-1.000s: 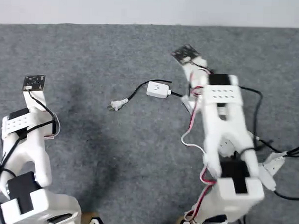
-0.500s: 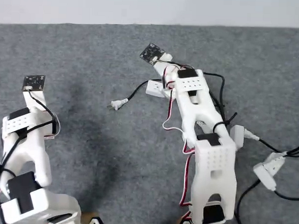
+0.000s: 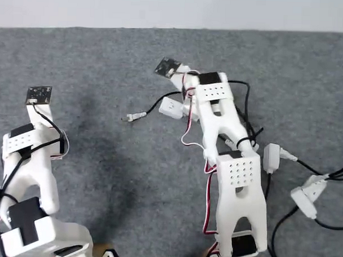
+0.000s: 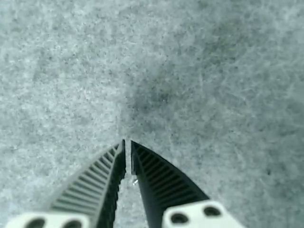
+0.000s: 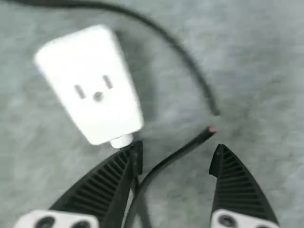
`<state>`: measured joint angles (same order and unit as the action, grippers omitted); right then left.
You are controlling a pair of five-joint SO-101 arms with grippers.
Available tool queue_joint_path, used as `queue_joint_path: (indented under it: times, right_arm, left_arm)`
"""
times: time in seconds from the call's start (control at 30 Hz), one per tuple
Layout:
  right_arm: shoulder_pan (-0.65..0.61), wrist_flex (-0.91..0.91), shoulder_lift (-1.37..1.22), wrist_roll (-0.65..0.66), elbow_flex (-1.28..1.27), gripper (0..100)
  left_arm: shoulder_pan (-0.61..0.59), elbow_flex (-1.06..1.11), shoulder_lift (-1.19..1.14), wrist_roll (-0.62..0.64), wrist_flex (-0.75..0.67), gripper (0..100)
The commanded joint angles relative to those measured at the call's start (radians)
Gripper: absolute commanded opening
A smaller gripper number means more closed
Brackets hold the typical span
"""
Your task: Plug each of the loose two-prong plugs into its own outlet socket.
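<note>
Right claw (image 5: 178, 151), part open, straddles the black cord (image 5: 166, 161) beside the outlet socket (image 5: 90, 85); closing here may pinch the cord and drag the socket off.

Lying face up mid-tabletop (image 3: 106, 64): white outlet socket (image 5: 90, 85), two slots and a round hole showing. Just beside, unplugged: two-prong plug (image 3: 136, 115) on a black cord (image 3: 154, 103), prongs pointing away. Well apart: two more white connector blocks (image 3: 270, 157) on black cords.

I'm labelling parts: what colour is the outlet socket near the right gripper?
The outlet socket is white; the right wrist view shows it best.
</note>
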<state>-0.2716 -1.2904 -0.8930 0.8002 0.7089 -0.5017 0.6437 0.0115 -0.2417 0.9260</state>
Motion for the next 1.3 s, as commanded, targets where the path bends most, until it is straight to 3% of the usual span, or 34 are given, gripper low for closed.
queue_joint_path:
  times: [0.0,0.27,0.5,0.67,0.73,0.87,0.93,1.13,1.27]
  right_arm:
    - [-0.041,-0.125,0.068,0.006,0.052,23.0]
    - [-0.041,-0.32,0.186,0.006,0.052,23.0]
    - [0.045,-0.386,0.363,-0.132,0.049,23.0]
    - [0.091,-0.51,0.483,-0.141,0.023,22.5]
    - [0.081,-0.504,0.526,-0.109,-0.064,18.3]
    - [-0.038,-0.495,0.573,0.114,-0.284,9.5]
    - [-0.11,-0.43,0.573,0.186,-0.367,8.7]
    - [-0.197,-0.065,0.572,0.203,-0.516,8.7]
    - [-0.219,0.004,0.572,0.336,-0.559,9.3]
  left_arm:
    - [0.006,-0.041,0.005,0.006,0.006,1]
    - [0.006,-0.041,0.005,0.006,0.006,1]
    - [0.006,-0.041,0.005,0.006,0.006,1]
    - [0.006,-0.041,0.005,0.006,0.006,1]
    - [0.006,-0.041,0.005,0.006,0.006,1]
    - [0.006,-0.041,0.005,0.006,0.006,1]
    - [0.006,-0.041,0.005,0.006,0.006,1]
    - [0.006,-0.041,0.005,0.006,0.006,1]
    - [0.006,-0.041,0.005,0.006,0.008,1]
